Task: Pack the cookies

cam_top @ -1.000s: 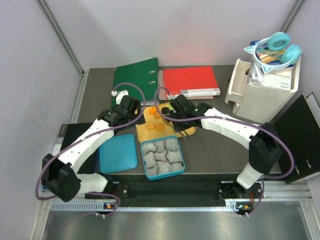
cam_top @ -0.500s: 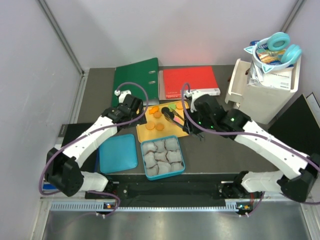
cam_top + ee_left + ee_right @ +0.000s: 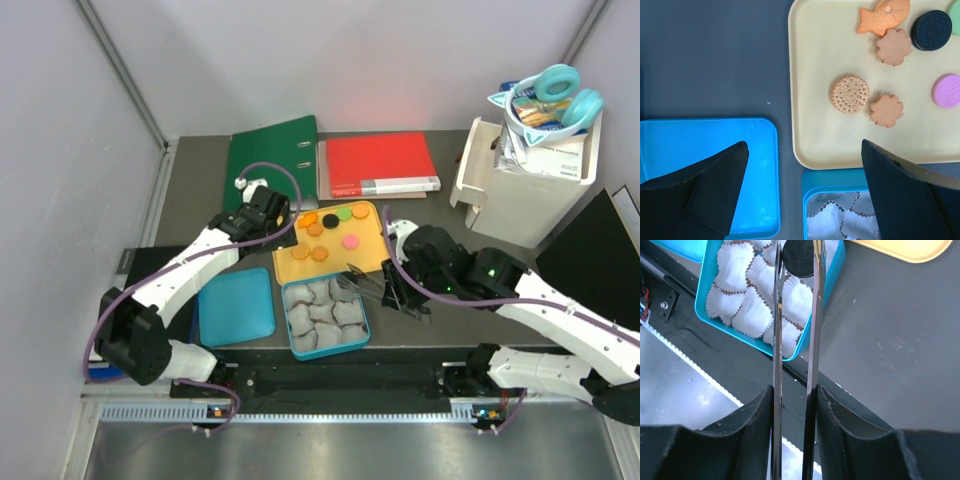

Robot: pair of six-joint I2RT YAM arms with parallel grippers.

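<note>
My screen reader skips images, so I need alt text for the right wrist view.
Metal tongs held in the right gripper pinch a black cookie over a blue tin of white paper cups; a yellow tray corner shows beyond.

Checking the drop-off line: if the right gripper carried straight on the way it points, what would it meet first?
Probably the paper cups in the blue tin: the right gripper holds tongs gripping a black cookie aimed over them. Height above them is unclear.
</note>
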